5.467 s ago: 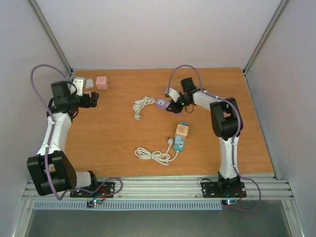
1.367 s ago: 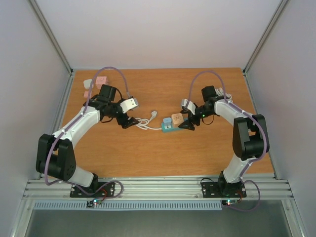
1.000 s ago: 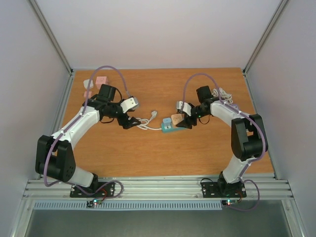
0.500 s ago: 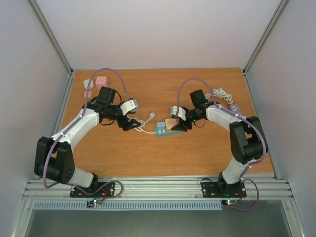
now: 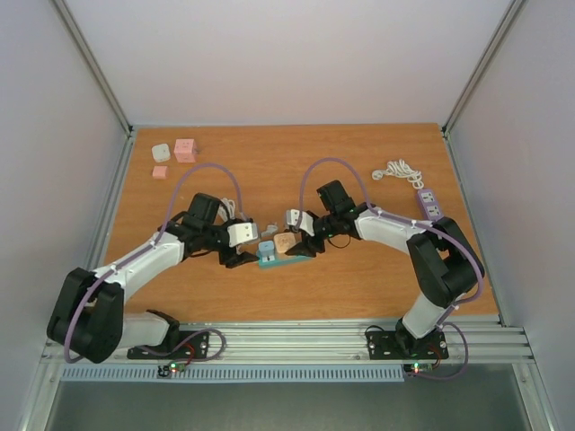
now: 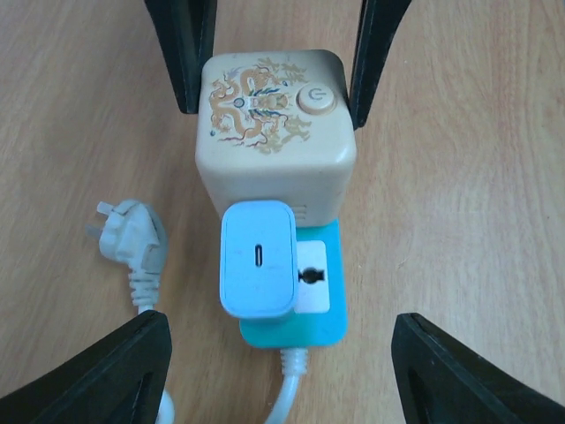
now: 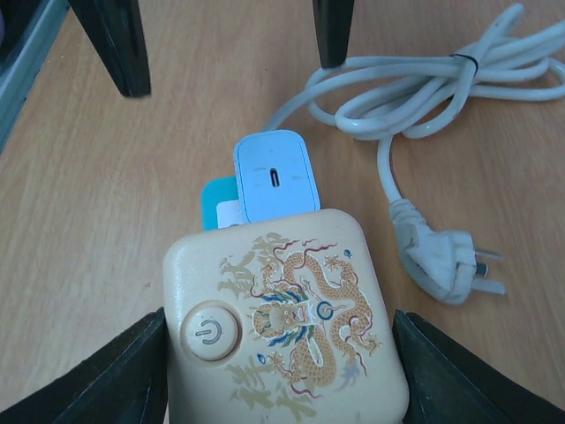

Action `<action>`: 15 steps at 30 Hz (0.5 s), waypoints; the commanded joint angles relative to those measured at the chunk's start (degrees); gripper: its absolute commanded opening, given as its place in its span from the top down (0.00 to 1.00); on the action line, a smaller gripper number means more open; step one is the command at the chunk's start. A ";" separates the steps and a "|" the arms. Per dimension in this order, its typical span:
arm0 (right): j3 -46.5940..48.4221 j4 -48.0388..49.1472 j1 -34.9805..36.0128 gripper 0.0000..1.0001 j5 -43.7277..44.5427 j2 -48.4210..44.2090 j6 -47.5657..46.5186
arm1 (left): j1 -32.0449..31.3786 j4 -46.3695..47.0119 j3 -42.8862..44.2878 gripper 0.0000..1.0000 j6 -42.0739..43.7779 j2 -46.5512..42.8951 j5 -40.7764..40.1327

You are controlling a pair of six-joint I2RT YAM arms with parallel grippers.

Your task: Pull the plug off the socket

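A teal socket strip (image 5: 269, 260) lies on the table's front middle. A cream cube plug with a dragon print (image 5: 286, 242) and a light blue plug (image 5: 267, 249) sit in it. My right gripper (image 5: 299, 239) is shut on the cream cube (image 7: 282, 327), a finger on each side. The light blue plug (image 7: 275, 177) and the teal strip (image 7: 216, 199) show beyond it. My left gripper (image 6: 282, 371) is open and wide, straddling the cord end of the teal strip (image 6: 322, 318) without touching it. The blue plug (image 6: 258, 261) and the cube (image 6: 269, 115) lie ahead of it.
The strip's white cord (image 7: 424, 88) lies coiled beside it, its wall plug (image 6: 132, 234) loose on the wood. A purple socket strip (image 5: 428, 201) with a white cable (image 5: 395, 171) lies at the back right. Pink and white blocks (image 5: 184, 149) sit at the back left.
My right gripper has dragged the cube and teal strip left and nearer. My left gripper has moved nearer and right, now straddling the strip's end.
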 commanded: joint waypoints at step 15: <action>-5.98 4.24 5.37 0.51 7.78 0.03 10.63 | -4.30 15.38 -4.71 0.55 3.53 4.51 -3.68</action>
